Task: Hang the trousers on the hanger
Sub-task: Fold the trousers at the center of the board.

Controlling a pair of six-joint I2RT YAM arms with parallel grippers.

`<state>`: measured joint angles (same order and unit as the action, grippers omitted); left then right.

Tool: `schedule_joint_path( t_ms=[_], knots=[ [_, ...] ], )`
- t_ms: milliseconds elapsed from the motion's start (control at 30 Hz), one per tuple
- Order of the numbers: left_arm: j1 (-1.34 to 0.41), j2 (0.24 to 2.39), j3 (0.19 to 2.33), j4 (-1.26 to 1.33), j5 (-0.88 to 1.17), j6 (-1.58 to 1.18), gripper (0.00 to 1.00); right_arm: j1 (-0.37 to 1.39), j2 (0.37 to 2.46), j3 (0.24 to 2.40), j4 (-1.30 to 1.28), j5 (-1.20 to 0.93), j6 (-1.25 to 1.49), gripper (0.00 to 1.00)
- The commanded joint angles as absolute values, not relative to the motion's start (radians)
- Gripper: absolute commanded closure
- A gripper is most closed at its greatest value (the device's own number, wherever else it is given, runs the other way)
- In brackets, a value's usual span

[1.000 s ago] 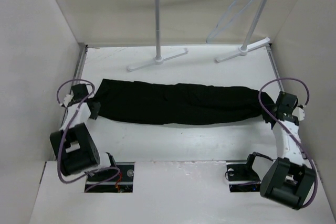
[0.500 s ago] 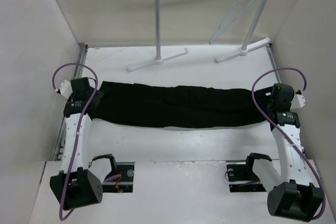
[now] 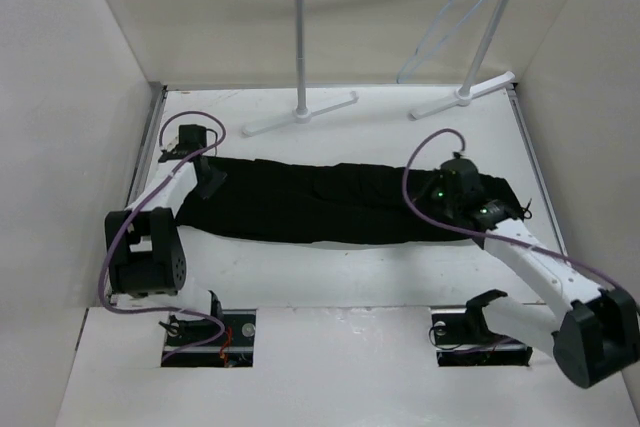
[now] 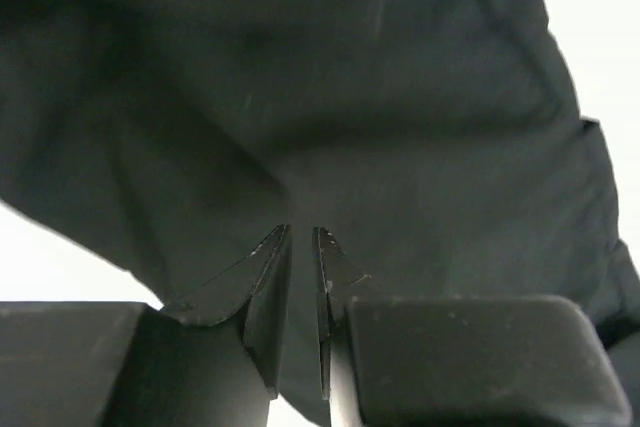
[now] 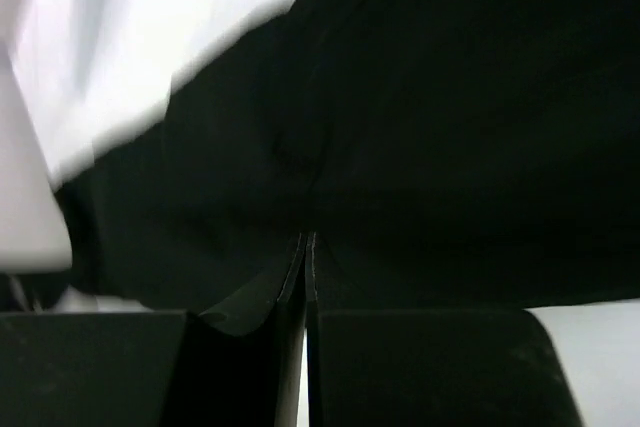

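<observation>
Jaws cannot be read from overhead, so that falls to the wrist cameras; overhead, the left gripper (image 3: 207,184) sits over the left end of the trousers (image 3: 330,202), and the right gripper (image 3: 452,193) over the cloth short of its right end; the trousers lie flat across the table (image 3: 400,267) in one long black band, well apart from the hanger (image 3: 440,35), which hangs on the white rack (image 3: 300,42) at the back right; count: one pair of trousers, one hanger, one rack, two grippers.

Left wrist view: fingertips (image 4: 265,267) drawn to a thin slit; cloth creases run beneath them (no trouser fabric held, by the look).

Right wrist view: jaws pressed together, tips clear above the same black cloth; likewise empty.

Handling, as a judgement: soft, limp, light; likely to sag between two holds and slide off thin wire; best taken by a thick edge, waistband or hem (which end is which cannot be told), then draped evenly over the hanger's lower bar.
</observation>
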<state>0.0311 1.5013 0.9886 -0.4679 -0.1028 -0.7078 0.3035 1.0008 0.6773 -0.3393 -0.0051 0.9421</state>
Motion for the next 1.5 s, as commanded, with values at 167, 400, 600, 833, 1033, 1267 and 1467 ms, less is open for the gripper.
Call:
schedule_joint_path(
  t_ms=[167,400,600,833,1033,1267,1467],
  knots=[
    [0.11,1.647,1.111,-0.356,-0.101,-0.673,0.87,0.478,1.198,0.68,-0.12,-0.049,0.908,0.9],
    [0.186,1.718,1.135,-0.269,-0.166,-0.637,0.87,0.437,1.223,0.612,-0.097,-0.051,0.893,0.9],
    [0.268,1.793,1.253,-0.258,-0.302,-0.511,0.85,0.378,1.203,0.56,-0.106,-0.057,0.87,0.89],
    [0.286,1.776,1.416,-0.294,-0.338,-0.488,0.75,0.297,1.088,0.571,-0.201,-0.066,0.827,0.87],
    [0.127,1.669,1.361,-0.327,-0.256,-0.59,0.68,0.162,0.942,0.64,-0.325,-0.055,0.816,0.76],
    [-0.209,1.635,1.125,-0.261,-0.121,-0.828,0.68,-0.227,0.851,0.67,-0.52,0.04,0.848,0.26],
    [-0.404,1.632,1.147,-0.226,-0.112,-0.831,0.67,-0.381,0.785,0.606,-0.615,0.207,0.884,0.15]
  ],
)
